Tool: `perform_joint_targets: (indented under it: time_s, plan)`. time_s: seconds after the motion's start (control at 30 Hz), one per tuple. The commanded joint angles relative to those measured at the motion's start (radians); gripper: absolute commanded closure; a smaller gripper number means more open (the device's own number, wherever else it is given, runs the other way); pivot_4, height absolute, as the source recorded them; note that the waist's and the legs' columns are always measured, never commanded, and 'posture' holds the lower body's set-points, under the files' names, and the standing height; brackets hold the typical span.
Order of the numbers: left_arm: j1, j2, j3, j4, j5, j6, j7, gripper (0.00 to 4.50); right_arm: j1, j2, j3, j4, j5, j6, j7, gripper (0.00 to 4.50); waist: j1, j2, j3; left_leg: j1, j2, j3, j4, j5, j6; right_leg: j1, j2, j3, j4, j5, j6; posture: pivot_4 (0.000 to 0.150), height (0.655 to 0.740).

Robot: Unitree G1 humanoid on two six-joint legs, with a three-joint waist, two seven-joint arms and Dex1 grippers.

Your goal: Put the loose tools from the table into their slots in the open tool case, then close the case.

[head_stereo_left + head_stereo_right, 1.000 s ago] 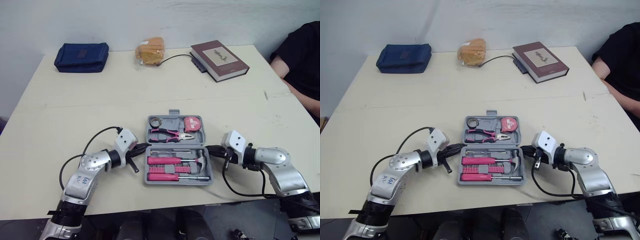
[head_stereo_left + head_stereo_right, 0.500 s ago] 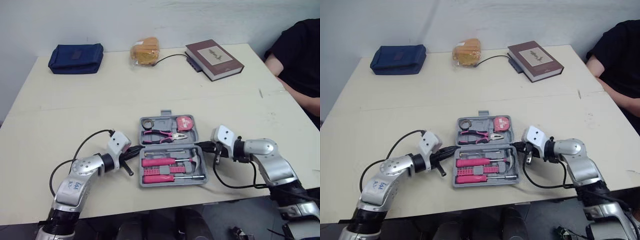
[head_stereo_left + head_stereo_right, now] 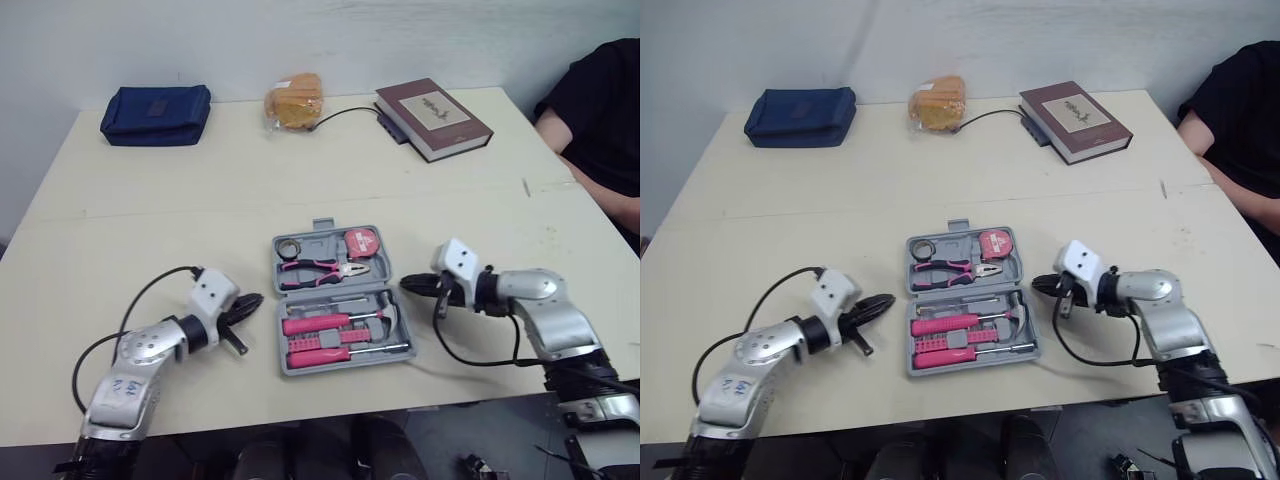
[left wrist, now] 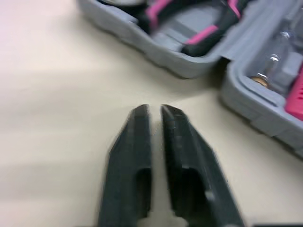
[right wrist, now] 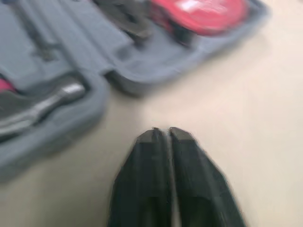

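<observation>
The grey tool case (image 3: 396,328) lies open on the table near its front edge. Its far half holds pink pliers (image 3: 315,267), a red tape measure (image 3: 361,243) and a tape roll (image 3: 289,246). Its near half holds pink-handled screwdrivers (image 3: 318,325) and a hammer (image 3: 393,313). My left gripper (image 3: 255,299) rests on the table just left of the case, shut and empty, its fingers (image 4: 137,156) pointing at the case. My right gripper (image 3: 408,284) lies just right of the case, shut and empty, with its fingers (image 5: 163,161) close to the case's edge.
At the back of the table are a navy pouch (image 3: 156,101), an orange bag (image 3: 296,100) with a cable, and a brown book (image 3: 434,106). A person in black (image 3: 600,110) sits at the right edge. The table's front edge runs close under the case.
Both grippers have drawn back a little from the sides of the case. The case has slid or turned slightly; the camera has also shifted.
</observation>
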Motion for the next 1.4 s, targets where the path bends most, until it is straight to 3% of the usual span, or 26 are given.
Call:
perform_joint_targets:
  time_s: [0.03,0.1,0.17,0.23,0.33,0.53,0.73,1.4]
  plan:
    - [-0.009,0.015,0.067,-0.043,-0.040,0.002,0.008,2.30,-0.023,-0.014,-0.071,-0.029,0.055,0.033,-0.013,1.99,0.000,0.000,0.000,0.000,0.000,0.000,0.000,0.000,0.000,0.000,0.000,0.000,0.000,0.000,0.000,0.150,0.7400]
    - [-0.033,0.028,0.107,-0.066,-0.083,0.053,0.010,1.36,-0.039,-0.033,-0.095,-0.059,0.113,0.163,0.006,0.92,0.000,0.000,0.000,0.000,0.000,0.000,0.000,0.000,0.000,0.000,0.000,0.000,0.000,0.000,0.000,0.150,0.7400]
    - [-0.070,0.110,0.100,-0.133,-0.109,0.252,0.020,0.43,-0.102,-0.037,-0.152,-0.117,0.236,0.466,-0.042,0.00,0.000,-0.001,0.003,0.000,0.000,0.000,0.000,0.000,0.000,-0.001,0.000,0.001,0.001,0.000,0.000,0.150,0.7400]
    - [-0.192,0.094,0.122,-0.155,-0.183,0.519,0.115,0.04,-0.195,-0.062,-0.132,-0.153,0.286,0.809,-0.100,0.00,0.000,0.001,0.005,-0.002,0.001,0.000,0.000,0.000,0.000,-0.003,0.000,0.003,0.002,0.000,-0.001,0.150,0.7400]
    - [-0.352,-0.014,0.183,-0.133,-0.281,0.741,0.207,0.04,-0.285,-0.065,-0.075,-0.186,0.311,1.040,-0.142,0.00,0.004,-0.001,0.004,-0.012,-0.002,-0.002,0.001,0.003,0.000,-0.011,-0.003,0.006,0.009,0.001,-0.001,0.150,0.7400]
    - [-0.509,-0.103,0.122,-0.055,-0.215,0.946,0.355,0.04,-0.445,0.042,-0.041,-0.159,0.304,1.301,-0.293,0.00,0.000,-0.004,0.004,-0.015,-0.007,0.000,0.001,0.006,-0.002,-0.015,0.005,0.001,0.010,0.001,-0.001,0.150,0.7400]
    - [-0.561,-0.123,0.039,-0.032,-0.168,1.000,0.412,0.04,-0.515,0.109,0.014,-0.149,0.282,1.341,-0.386,0.00,0.001,-0.005,0.005,-0.015,-0.008,0.001,0.001,0.006,0.000,-0.015,0.004,0.002,0.010,0.002,0.001,0.150,0.7400]
    - [-0.608,-0.263,0.057,0.005,-0.068,1.064,0.522,0.04,-0.520,0.194,0.117,-0.089,0.213,1.270,-0.535,0.00,0.001,-0.005,0.005,-0.015,-0.009,0.003,0.001,0.008,-0.002,-0.017,0.003,0.003,0.011,0.002,0.001,0.150,0.7400]
